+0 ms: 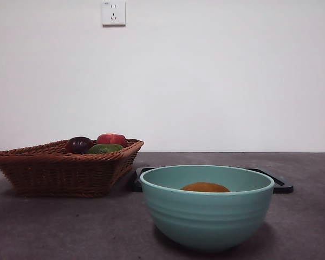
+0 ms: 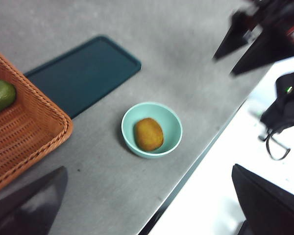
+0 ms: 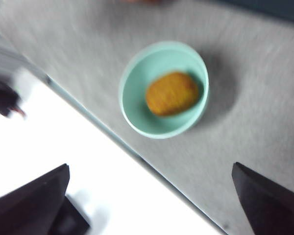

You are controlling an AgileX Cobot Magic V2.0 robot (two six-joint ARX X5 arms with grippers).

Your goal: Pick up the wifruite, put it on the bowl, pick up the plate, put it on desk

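With the wifruite (image 2: 148,133) already in the bowl (image 2: 172,120), both hands spread empty; the flat plate (image 2: 83,73) could be fumbled, or the basket (image 2: 24,132) nudged

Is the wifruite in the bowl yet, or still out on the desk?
In. The wifruite lies on the floor of the bowl, and the front view shows its top just above the rim.

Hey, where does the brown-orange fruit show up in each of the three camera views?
Front view: only the top of the wifruite peeks over the bowl rim, near the lower middle.
Left wrist view: the wifruite lies in the bowl, just below centre.
Right wrist view: the wifruite, blurred, fills the bowl floor, above centre.
Shared landmark: the mint-green bowl around it.
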